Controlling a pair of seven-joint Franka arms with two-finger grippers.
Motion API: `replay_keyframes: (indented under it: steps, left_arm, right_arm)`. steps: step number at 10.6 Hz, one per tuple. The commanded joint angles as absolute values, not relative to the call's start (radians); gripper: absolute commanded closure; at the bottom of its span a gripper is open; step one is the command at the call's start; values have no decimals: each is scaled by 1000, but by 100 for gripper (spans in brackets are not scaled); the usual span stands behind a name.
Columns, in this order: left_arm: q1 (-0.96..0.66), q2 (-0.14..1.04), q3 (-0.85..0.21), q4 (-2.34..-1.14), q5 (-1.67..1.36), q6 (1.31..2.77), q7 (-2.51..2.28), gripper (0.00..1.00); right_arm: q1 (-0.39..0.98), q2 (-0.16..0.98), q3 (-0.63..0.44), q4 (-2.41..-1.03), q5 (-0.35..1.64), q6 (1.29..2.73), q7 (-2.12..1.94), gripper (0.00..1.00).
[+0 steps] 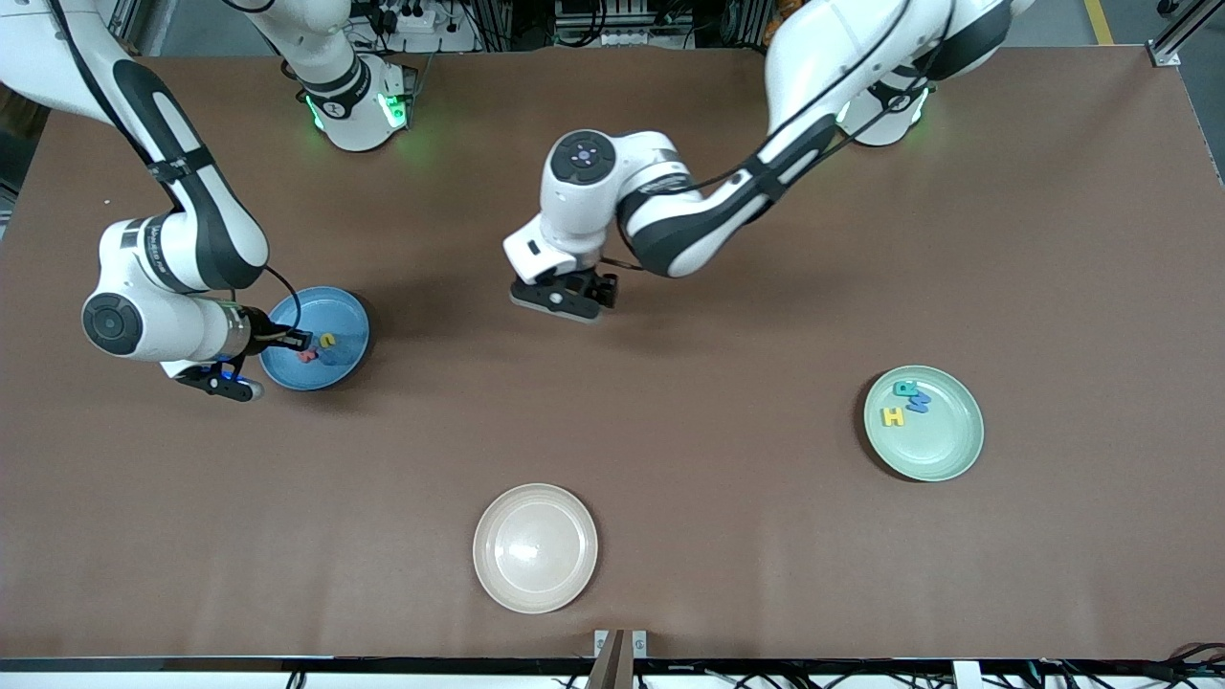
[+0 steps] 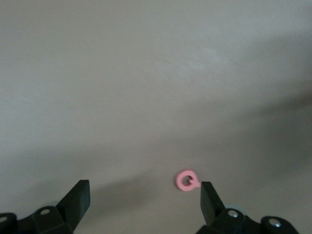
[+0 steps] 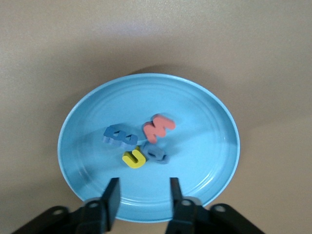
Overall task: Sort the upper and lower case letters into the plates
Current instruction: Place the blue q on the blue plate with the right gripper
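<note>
The right hand [image 3: 141,197] hangs over the bright blue round plate [image 1: 349,311], which sits near the right arm's end of the brown counter [image 1: 727,459]; its two black fingers [image 3: 111,195] stand partly apart with nothing between them. Four small chunky letters lie loose and close together in that plate: a red m [image 3: 159,127], a dark blue B [image 3: 118,136], a yellow u [image 3: 133,158] and a smaller grey-blue letter [image 3: 158,155] just beside the u, too tilted to read. The left hand [image 2: 145,197] hovers over bare counter around the middle, its fingers spread wide and holding nothing. In the left wrist view a small pink ring-shaped letter [image 2: 186,180] lies flat on the counter, just beside one fingertip [image 2: 207,192]; whether they touch cannot be told. The pale mint green round plate [image 1: 943,450] rests toward the left arm's end of the counter and holds three letters bunched near its rim: a yellow H [image 1: 893,416], a teal letter [image 1: 905,388] and a blue letter [image 1: 920,403]. A cream-beige round plate [image 1: 535,547] stands near the counter edge closest to the front camera, about midway along it.
</note>
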State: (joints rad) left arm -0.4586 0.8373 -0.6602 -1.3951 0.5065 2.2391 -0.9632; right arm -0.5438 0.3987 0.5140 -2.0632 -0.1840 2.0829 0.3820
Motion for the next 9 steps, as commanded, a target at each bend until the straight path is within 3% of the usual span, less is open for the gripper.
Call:
replay_keyframes:
  steps: [1,4,6,9]
  left_arm:
    - [-590,920,-571,-1278,469,2247,-1047,0]
    - [-670,926,-500,-1279,454,2270,-1019,0]
    - [-695,928,-473,-1281,454,2278,-957,0]
    - [-707,937,-447,-1293,480,2278,-765,0]
  right_arm:
    - [-557,387,534,-2060,-203,2074,397,0]
    - [-476,370,543,-1909,-193,1909,403,0]
    - [-387,362,534,-1733,-187,1768,410,0]
    - [-365,354,532,-1579,-184,1655,407,0]
